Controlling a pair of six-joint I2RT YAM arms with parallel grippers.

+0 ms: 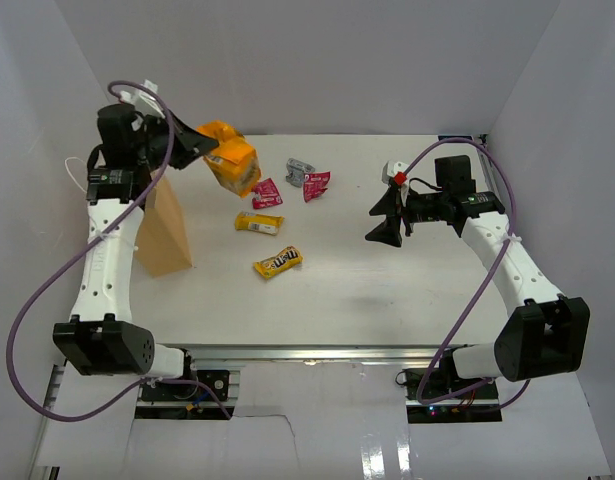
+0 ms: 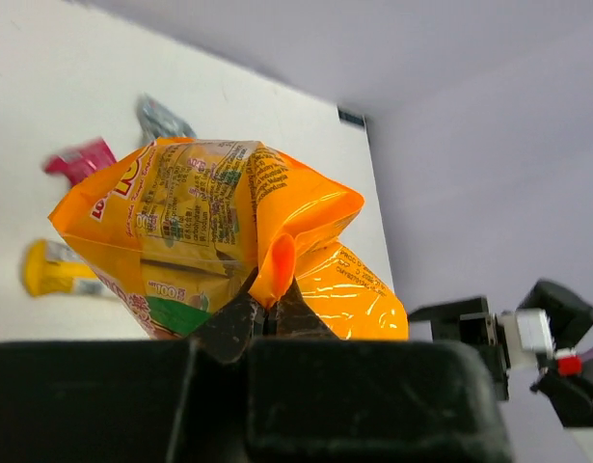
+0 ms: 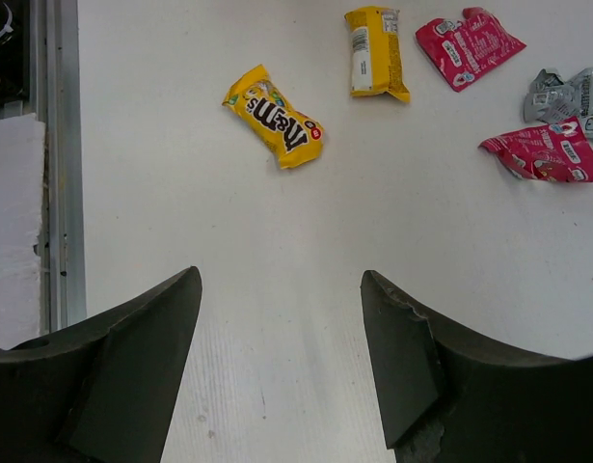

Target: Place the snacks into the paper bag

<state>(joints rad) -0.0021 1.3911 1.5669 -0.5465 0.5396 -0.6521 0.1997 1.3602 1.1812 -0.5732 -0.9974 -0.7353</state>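
Snacks [image 1: 277, 262]: one lifted, five lying out, none that I can see bagged.
My left end effector [image 1: 209, 152] is clamped on a crimped edge of the large crinkly orange candy bag [image 1: 233, 160], which hangs in the air near the tan kraft paper bag [image 1: 165, 232]; I judge it is not yet over the mouth. On the white counter [image 1: 387, 290] lie a yellow M&M's packet [image 3: 274, 116], a yellow bar packet [image 3: 375, 53], a flat red foil wrapper [image 3: 467, 46], a crumpled red foil wrapper [image 3: 545, 154] and a grey foil wrapper [image 3: 566, 92]. My right end effector [image 3: 277, 289] hangs open and empty over the bare counter to the right of them. I cannot see inside the paper bag.
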